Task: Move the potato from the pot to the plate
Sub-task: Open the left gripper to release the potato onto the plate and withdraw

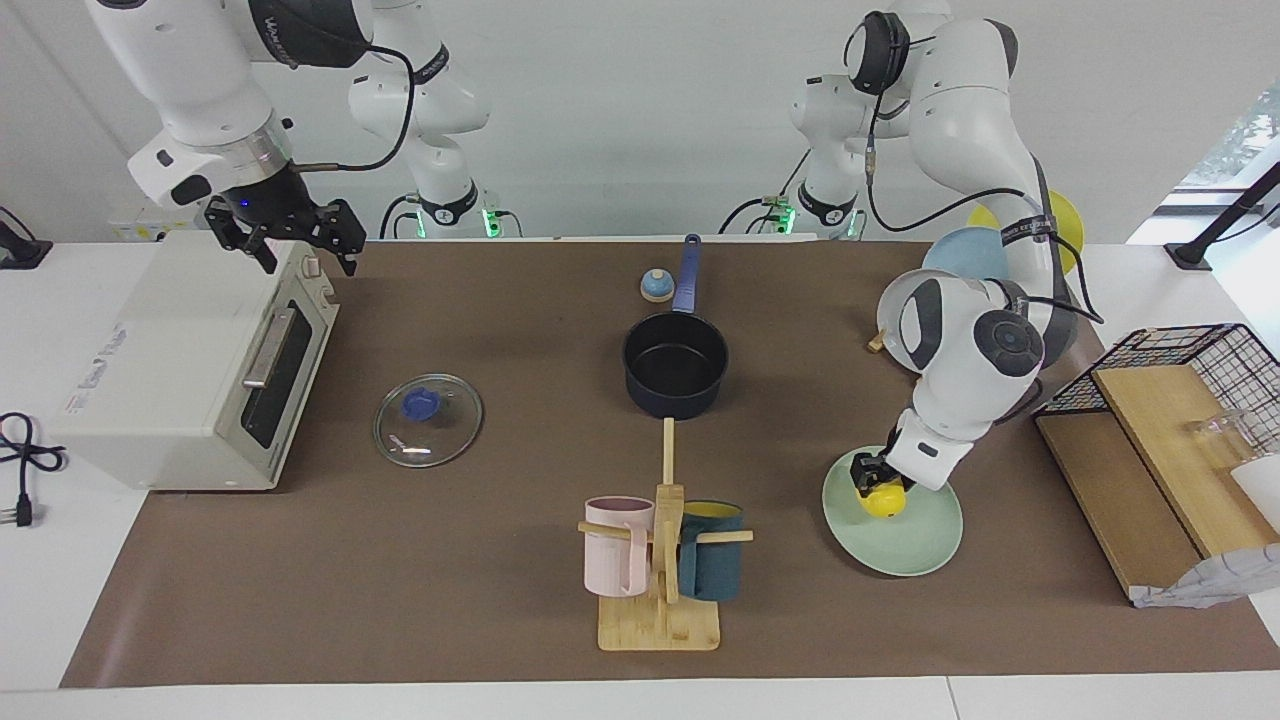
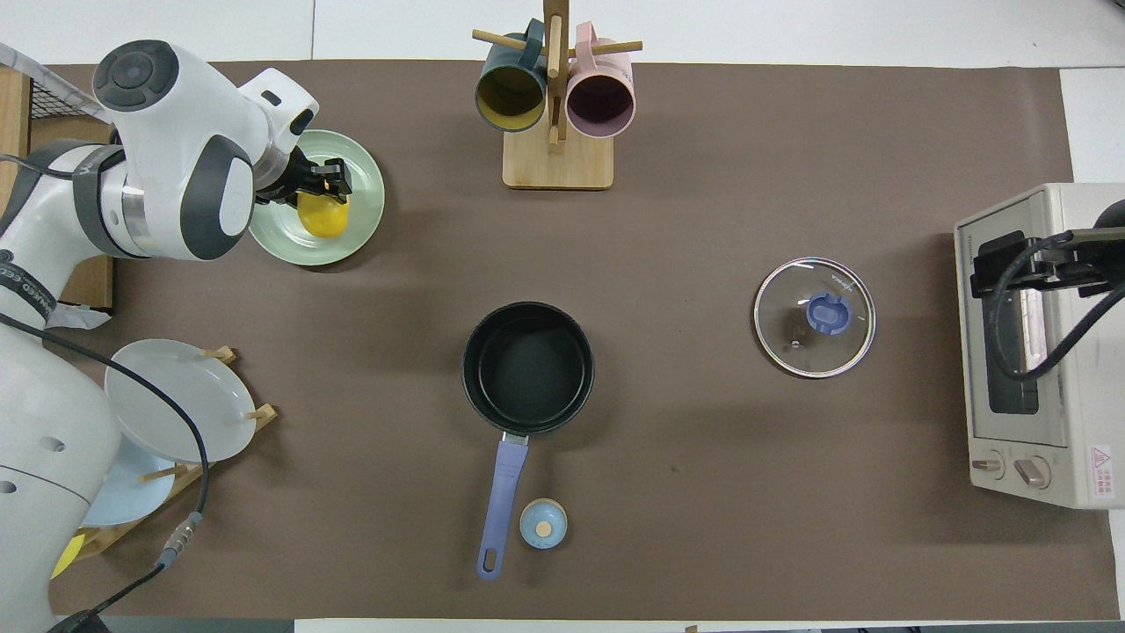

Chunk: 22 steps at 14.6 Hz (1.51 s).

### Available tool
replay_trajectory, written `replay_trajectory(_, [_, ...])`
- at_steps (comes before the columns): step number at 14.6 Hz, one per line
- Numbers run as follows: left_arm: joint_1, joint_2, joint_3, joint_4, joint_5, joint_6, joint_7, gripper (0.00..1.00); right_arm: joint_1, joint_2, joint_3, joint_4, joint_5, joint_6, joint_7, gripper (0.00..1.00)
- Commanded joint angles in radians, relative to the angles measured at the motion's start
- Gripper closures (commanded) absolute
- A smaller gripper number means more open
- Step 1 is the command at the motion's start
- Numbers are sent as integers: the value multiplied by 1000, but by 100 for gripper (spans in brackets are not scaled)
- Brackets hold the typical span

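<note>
The yellow potato sits low over the mint-green plate at the left arm's end of the table; I cannot tell if it touches the plate. My left gripper is down on the potato with its fingers closed around its upper part. In the overhead view the potato lies within the plate under the left gripper. The dark navy pot stands mid-table, empty, handle toward the robots. My right gripper waits open over the toaster oven.
A glass lid lies between the oven and the pot. A mug rack stands farther from the robots than the pot. A small blue bell sits by the pot handle. A plate rack and wire basket flank the left arm.
</note>
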Motion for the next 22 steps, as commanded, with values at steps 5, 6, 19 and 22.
replay_trajectory(5, [2, -20, -4, -106, 37, 107, 11, 100, -7, 11, 9, 24, 17, -22, 6, 0])
replay_trajectory(6, [4, -20, -4, -105, 36, 102, 12, 100, -7, 11, 9, 24, 17, -22, 6, 0])
replay_trajectory(19, [35, -384, 14, 7, 45, -401, 28, 0, -7, 11, 9, 24, 14, -21, 6, 0])
replay_trajectory(22, [27, -501, 16, -26, 45, -504, 22, 0, -5, 11, 9, 24, 12, -22, 6, 0])
